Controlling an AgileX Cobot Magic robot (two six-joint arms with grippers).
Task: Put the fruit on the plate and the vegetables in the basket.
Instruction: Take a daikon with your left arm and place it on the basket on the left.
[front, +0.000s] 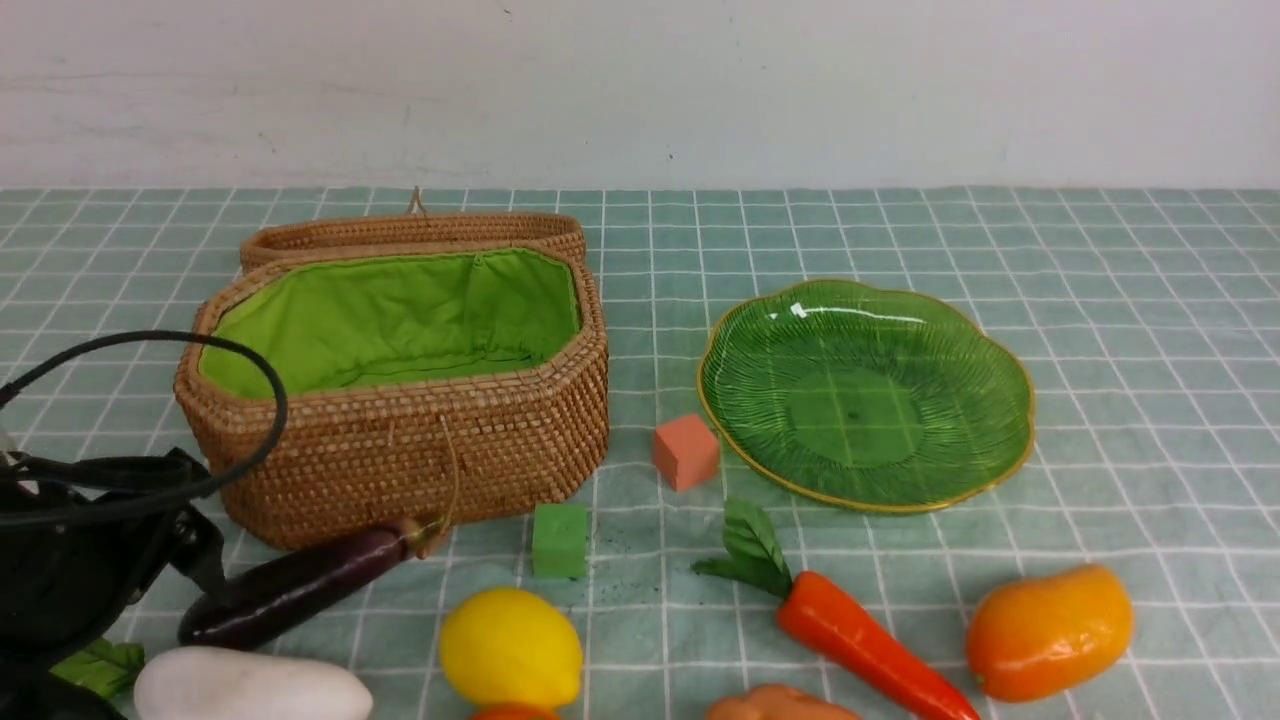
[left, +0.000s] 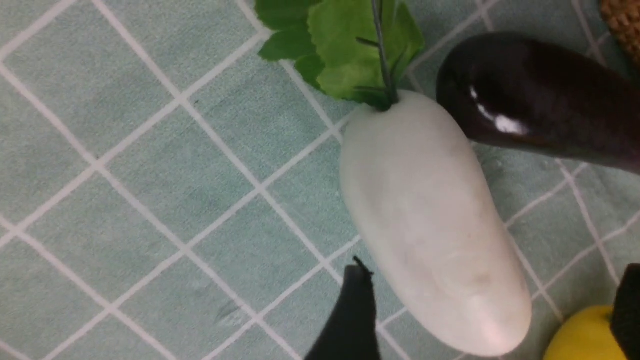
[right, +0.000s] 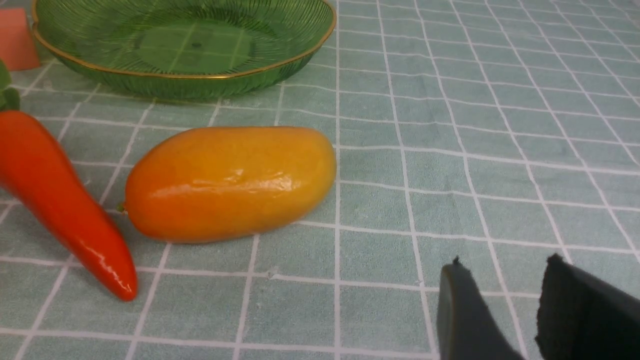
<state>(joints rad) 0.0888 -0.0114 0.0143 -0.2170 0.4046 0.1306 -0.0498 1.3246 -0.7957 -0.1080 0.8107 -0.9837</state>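
While the left gripper (left: 492, 270) hangs low over the near-left corner of the checked cloth (front: 1100, 300), we see its dark fingers (left: 352, 310) spread wide, one on each side of the white radish (left: 430, 225). We cannot make out any contact with it. The radish lies flat with its leaves at nine o'clock. The purple eggplant (front: 300, 590) lies at one o'clock from it, with its stem end just beside the foot of the basket (front: 400, 450).

We find the lemon (front: 510, 647) at three o'clock from the radish. Only an orange-red sliver of the persimmon (front: 512, 712) shows, at six o'clock from the lemon. The green cube (front: 559, 540) stands at twelve o'clock from the lemon, and the orange cube (front: 686, 451) at two o'clock from that, just beside the rim of the plate (front: 865, 395).

The plate sits at three o'clock from the basket, which stands open with its lid (front: 410, 232) at twelve o'clock behind it. The carrot (front: 860, 645) lies at six o'clock from the plate, leaves toward eleven. The mango (front: 1048, 631) is at three o'clock from the carrot and the potato (front: 780, 705) at seven.

We see the right gripper (right: 505, 260) only from its wrist camera. Its fingers are a little apart, holding nothing, low over the cloth near the mango and clear of it. Every fruit and vegetable lies on the cloth, outside plate and basket.
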